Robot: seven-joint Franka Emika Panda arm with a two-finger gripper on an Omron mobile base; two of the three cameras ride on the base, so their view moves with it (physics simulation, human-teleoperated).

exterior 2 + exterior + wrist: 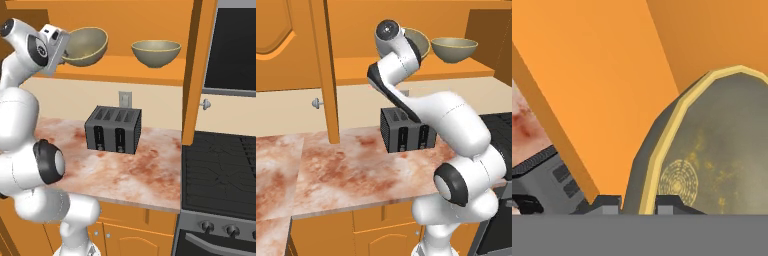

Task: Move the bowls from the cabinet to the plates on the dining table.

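My gripper [638,202] is shut on the yellowish rim of one olive-grey bowl [712,150], a fingertip on each side of the rim. That bowl [87,46] is tilted and lifted just above the shelf of the open orange cabinet [150,70], at the shelf's left end, with the gripper [62,56] at its left edge. From the left base view the arm covers most of the held bowl [421,42]. The second bowl [156,52] stands upright on the shelf to its right [454,49]. The plates and the dining table are out of view.
A black toaster [114,129] stands on the marbled counter [150,170] below the shelf. Open cabinet doors flank the opening: one on the left [326,70], one on the right [197,70] with a silver knob. A black stove [220,170] sits to the right.
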